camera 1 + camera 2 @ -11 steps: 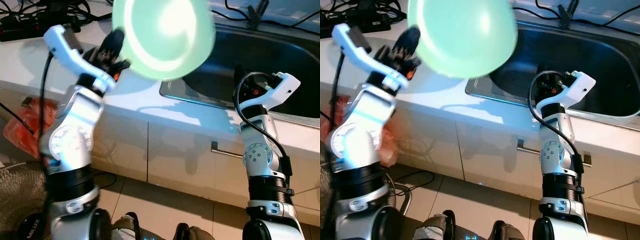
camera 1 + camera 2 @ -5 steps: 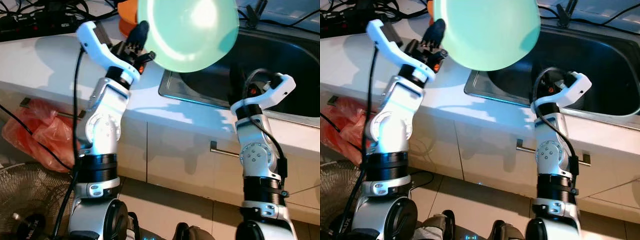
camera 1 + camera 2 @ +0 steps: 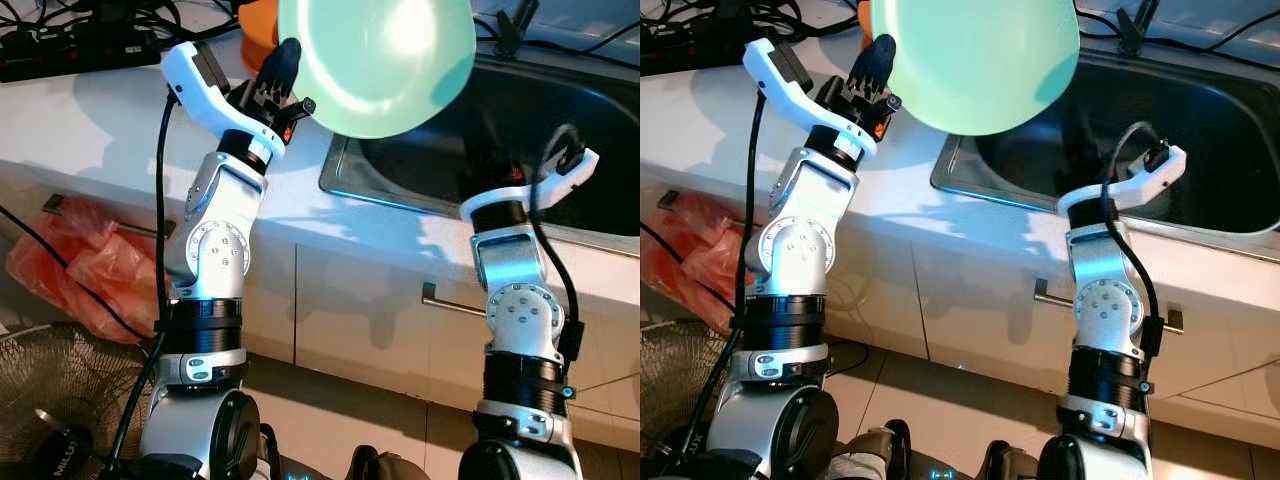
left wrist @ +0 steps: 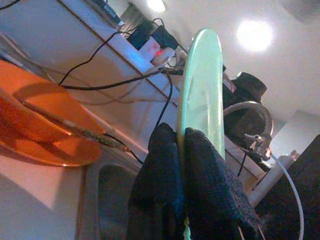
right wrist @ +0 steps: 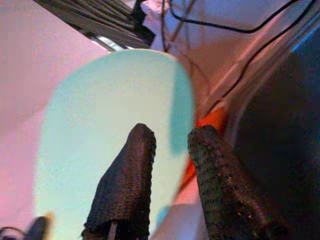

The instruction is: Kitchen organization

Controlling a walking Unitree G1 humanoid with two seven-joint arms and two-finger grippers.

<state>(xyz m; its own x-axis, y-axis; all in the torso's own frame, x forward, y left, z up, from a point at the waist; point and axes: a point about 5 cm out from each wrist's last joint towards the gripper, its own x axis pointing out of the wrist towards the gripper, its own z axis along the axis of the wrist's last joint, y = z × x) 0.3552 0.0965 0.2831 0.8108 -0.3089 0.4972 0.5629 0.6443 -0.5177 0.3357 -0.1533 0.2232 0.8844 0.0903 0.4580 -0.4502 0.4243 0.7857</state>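
Observation:
A mint green plate (image 3: 375, 60) is held up on edge above the counter, at the sink's left rim. My left gripper (image 4: 180, 132) is shut on its rim, one black finger on each face; the same gripper (image 3: 283, 62) reaches up from the left side of the plate. An orange plate stack (image 4: 45, 125) lies on the counter just behind it. My right gripper (image 5: 172, 135) hangs over the dark sink (image 3: 560, 110), open, nothing between its fingers, pointing toward the green plate (image 5: 100, 150).
A white counter (image 3: 90, 110) carries a black power strip and cables (image 3: 70, 50) at the far left. Below hang a cabinet drawer handle (image 3: 450, 300), an orange plastic bag (image 3: 70, 270) and a floor fan (image 3: 50, 400).
My left arm has swung right, carrying the green plate from over the counter to the sink's left rim. My right wrist has turned over the sink.

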